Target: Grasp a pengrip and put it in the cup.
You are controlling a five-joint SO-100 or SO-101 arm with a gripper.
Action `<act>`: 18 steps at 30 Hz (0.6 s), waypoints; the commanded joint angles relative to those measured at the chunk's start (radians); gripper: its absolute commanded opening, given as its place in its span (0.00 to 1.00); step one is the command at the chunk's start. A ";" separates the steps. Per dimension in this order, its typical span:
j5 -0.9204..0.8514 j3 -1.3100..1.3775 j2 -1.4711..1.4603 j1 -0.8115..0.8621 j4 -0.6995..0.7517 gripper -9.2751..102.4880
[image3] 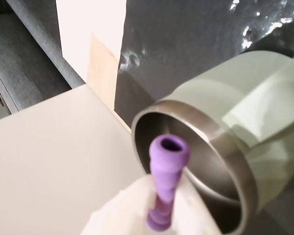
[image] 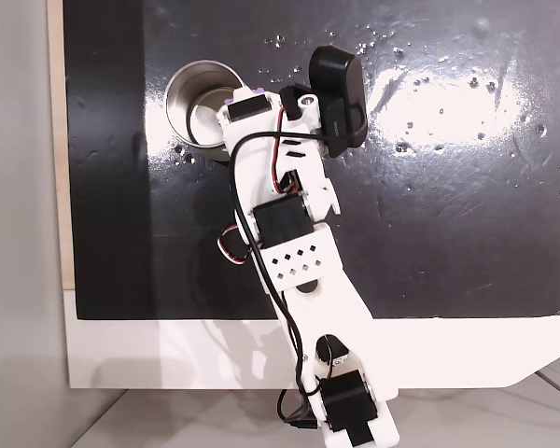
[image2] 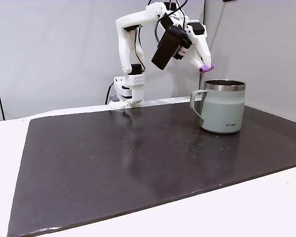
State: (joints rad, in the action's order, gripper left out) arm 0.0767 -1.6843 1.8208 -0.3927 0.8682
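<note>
Purple pengrip (image3: 164,188) is pinched between the white fingers (image3: 196,215) of the pincer (image2: 205,66), its hollow end protruding. In the side fixed view it hangs above the rim of the cup (image2: 222,111), clear of the metal. The cup stands upright on the black mat (image2: 113,163) covering the surface (image2: 246,212).

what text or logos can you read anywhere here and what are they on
One small dark printed word low on the cup's side wall, seen in a fixed view: too small and blurred to read with certainty.
No readable text on the pengrip, on the fingers holding it, or on the black mat.
</note>
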 commanded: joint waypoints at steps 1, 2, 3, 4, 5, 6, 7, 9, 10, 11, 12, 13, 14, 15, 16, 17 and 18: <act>0.040 0.095 -0.025 -0.035 -0.049 0.08; 0.049 0.100 -0.035 -0.044 -0.057 0.08; 0.052 0.100 -0.043 -0.055 -0.072 0.08; 0.055 0.101 -0.048 -0.067 -0.084 0.08; 0.058 0.107 -0.057 -0.080 -0.094 0.08; 0.067 0.114 -0.064 -0.091 -0.101 0.08; 0.077 0.117 -0.071 -0.100 -0.110 0.08; 0.084 0.127 -0.081 -0.115 -0.115 0.08; 0.086 0.129 -0.084 -0.120 -0.115 0.08; 0.087 0.129 -0.086 -0.123 -0.115 0.08; 0.091 0.127 -0.086 -0.124 -0.115 0.08; 0.094 0.126 -0.087 -0.124 -0.115 0.08; 0.094 0.123 -0.087 -0.124 -0.115 0.08; 0.094 0.121 -0.087 -0.124 -0.115 0.08; 0.094 0.121 -0.087 -0.124 -0.110 0.10; 0.094 0.123 -0.086 -0.124 -0.100 0.13; 0.094 0.123 -0.084 -0.124 -0.092 0.17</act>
State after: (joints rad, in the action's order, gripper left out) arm 0.1534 -1.6260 1.7273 -0.5047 0.7915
